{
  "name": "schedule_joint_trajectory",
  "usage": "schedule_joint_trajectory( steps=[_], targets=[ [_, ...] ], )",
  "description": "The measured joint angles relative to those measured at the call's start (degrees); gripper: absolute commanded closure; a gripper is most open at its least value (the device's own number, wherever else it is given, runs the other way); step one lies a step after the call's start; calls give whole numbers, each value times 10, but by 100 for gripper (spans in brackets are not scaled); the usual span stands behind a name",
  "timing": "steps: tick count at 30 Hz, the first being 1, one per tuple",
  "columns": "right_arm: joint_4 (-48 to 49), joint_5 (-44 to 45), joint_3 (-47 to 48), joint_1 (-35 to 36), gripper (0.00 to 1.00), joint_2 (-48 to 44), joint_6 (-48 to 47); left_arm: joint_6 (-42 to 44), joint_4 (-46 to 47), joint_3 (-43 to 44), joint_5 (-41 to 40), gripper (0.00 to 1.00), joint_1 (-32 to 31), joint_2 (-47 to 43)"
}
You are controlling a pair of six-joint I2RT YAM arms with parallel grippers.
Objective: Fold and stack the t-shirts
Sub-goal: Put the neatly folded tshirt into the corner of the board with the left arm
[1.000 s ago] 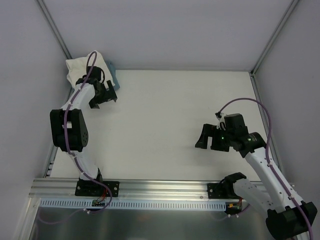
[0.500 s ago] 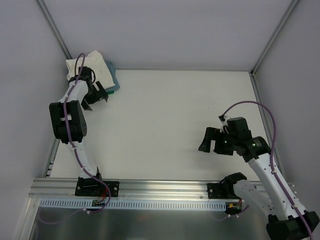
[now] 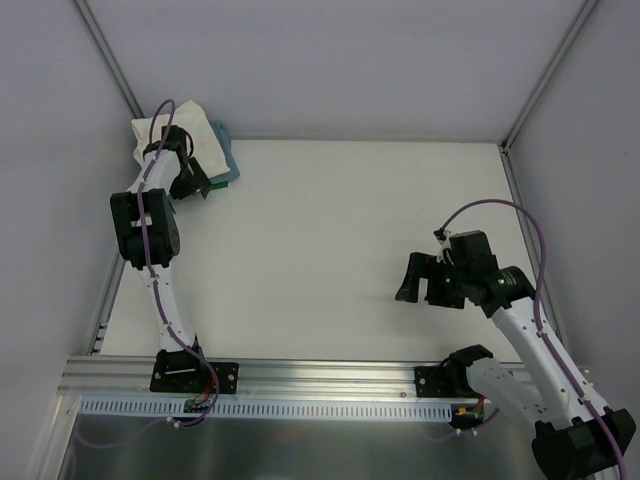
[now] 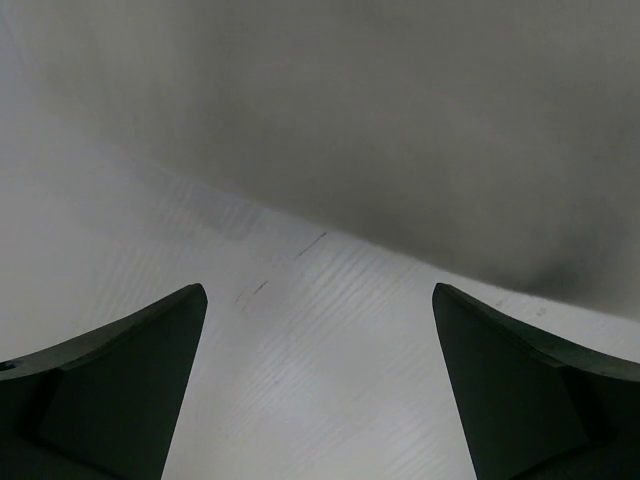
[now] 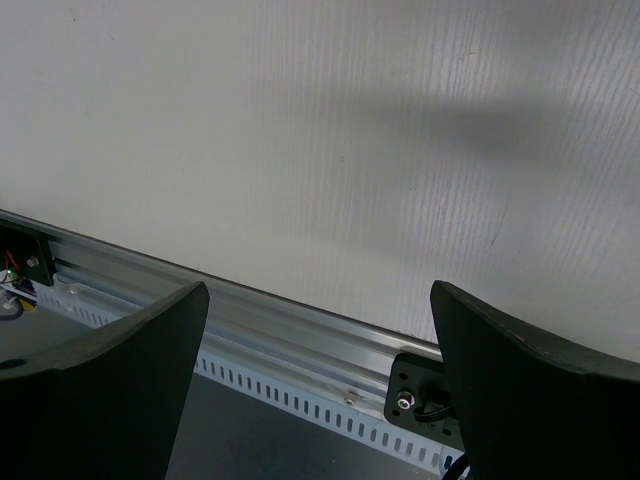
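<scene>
The cream t-shirt (image 3: 203,133) is lying bunched in the upper left corner of the table (image 3: 330,220). It is resting on the teal t-shirt (image 3: 228,172), whose edge is showing along its right side. The left gripper (image 3: 190,186) is positioned at the pile's lower edge, its jaws spread wide and holding nothing. The right gripper (image 3: 421,290) is hanging over bare table at the right of the frame, well apart from the shirts, with its jaws likewise wide and empty.
</scene>
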Motion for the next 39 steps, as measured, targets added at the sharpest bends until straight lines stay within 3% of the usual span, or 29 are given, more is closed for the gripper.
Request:
schedule_joint_trajectory(
  steps=[30,36,39],
  targets=[
    [59,-4,-7,-7,1,107,-15,78,-44,179,-101,1,41,123],
    [73,-14,-7,-8,1,125,-14,82,-38,177,-82,1,41,121],
    [79,-19,-7,-9,0,125,-12,86,-7,114,-37,1,40,78]
  ],
)
